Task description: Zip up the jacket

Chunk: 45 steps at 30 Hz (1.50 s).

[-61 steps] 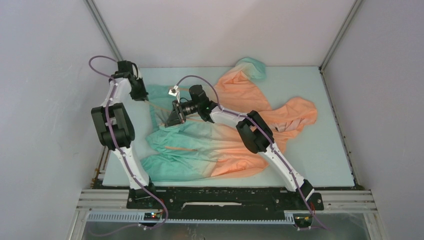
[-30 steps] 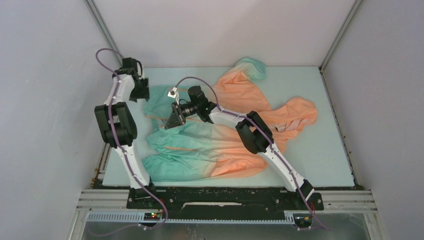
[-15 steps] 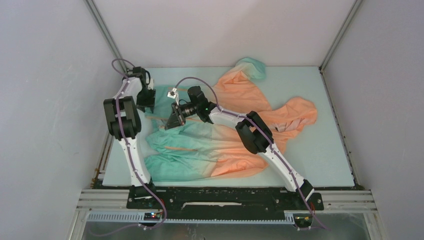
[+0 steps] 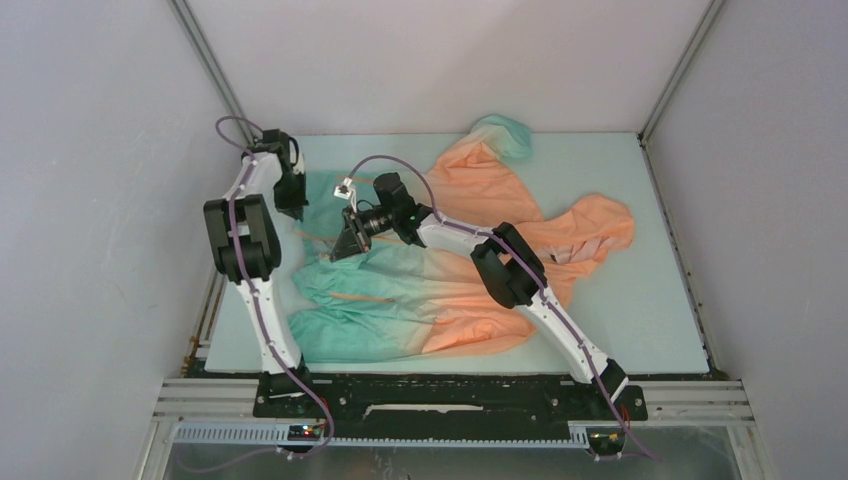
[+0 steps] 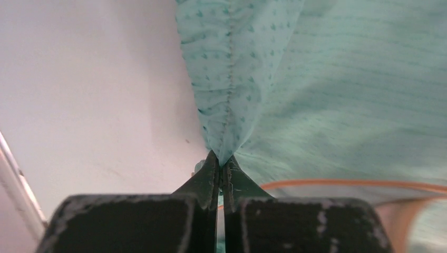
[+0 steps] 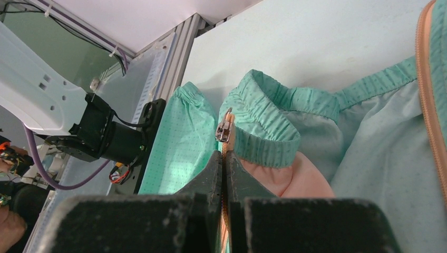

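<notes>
Jacket (image 4: 470,290) sprawled mid-frame, hood (image 4: 595,228) to the right. Left gripper (image 5: 221,161) was pressed shut on the teal hem (image 5: 232,79) at upper left. Right gripper (image 6: 224,157), nearer, pinched just under the slider (image 6: 224,129), with the zip (image 6: 428,84) running rightward toward the hood.

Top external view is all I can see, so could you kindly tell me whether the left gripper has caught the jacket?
Observer: Yes. The left wrist view shows the left gripper shut on a teal fold of the jacket, right along a stitched seam.
Operator: Thank you. Where exactly is the right gripper gripping?
Observer: The right wrist view shows the right gripper shut on the jacket just below the metal slider, which sits at the elastic hem.
</notes>
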Motion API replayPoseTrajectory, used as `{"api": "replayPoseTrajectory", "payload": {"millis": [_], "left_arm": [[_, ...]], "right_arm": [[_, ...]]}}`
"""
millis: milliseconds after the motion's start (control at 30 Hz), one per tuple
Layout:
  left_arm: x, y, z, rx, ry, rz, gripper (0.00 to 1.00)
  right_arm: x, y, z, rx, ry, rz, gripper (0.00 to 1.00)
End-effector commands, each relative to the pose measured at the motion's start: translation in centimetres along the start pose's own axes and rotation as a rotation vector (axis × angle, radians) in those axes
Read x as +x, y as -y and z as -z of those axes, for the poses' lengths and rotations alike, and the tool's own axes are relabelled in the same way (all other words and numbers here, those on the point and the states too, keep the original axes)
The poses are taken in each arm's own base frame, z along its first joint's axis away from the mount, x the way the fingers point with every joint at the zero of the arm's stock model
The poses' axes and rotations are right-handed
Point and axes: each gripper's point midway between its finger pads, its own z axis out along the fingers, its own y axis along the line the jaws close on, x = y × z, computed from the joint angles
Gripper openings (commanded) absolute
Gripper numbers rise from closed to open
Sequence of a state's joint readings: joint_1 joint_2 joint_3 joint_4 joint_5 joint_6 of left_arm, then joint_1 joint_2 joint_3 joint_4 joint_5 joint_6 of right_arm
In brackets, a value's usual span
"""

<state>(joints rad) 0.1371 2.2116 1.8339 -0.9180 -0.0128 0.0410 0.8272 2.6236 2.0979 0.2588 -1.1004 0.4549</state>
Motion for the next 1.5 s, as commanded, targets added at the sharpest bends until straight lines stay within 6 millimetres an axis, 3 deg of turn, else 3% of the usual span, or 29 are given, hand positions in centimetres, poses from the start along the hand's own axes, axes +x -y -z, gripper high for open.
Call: {"api": "replayPoseTrajectory", "payload": {"millis": [0,200,367,467,700,900,1067,1200,1467], "left_arm": [[-1.7,3.4,6.4,0.149,0.156,0.188,0.00],[0.3,3.6,7.7,0.113,0.138,0.484,0.00],[1.8,5.0,8.6,0.086,0.076,0.715,0.00],[2.7,7.0,8.8,0.047,0.036,0.742,0.00],[4.2,7.8,9.8,-0.012,-0.004,0.883,0.00],[5.8,9.4,9.7,0.065,-0.049,0.954,0.00],[5.3,10.5,9.2,0.145,-0.042,0.955,0.00],[5.6,9.2,9.5,0.060,-0.044,0.984,0.00],[6.5,11.5,9.2,0.180,-0.118,1.063,0.00]], "right_arm": [[-3.6,-2.4,0.1,-0.009,0.025,0.111,0.00],[-3.5,-2.0,0.4,0.011,0.021,0.108,0.00],[-3.7,-1.4,0.4,0.043,0.026,0.110,0.00],[-3.8,-1.0,0.5,0.069,0.031,0.110,0.00],[-3.8,0.6,1.3,0.191,0.045,0.092,0.00],[-4.4,2.4,2.6,0.337,0.088,0.096,0.00],[-4.4,2.0,2.7,0.332,0.099,0.104,0.00],[-4.2,1.7,2.4,0.319,0.092,0.115,0.00],[-4.4,1.8,2.9,0.409,0.128,0.165,0.00]]}}
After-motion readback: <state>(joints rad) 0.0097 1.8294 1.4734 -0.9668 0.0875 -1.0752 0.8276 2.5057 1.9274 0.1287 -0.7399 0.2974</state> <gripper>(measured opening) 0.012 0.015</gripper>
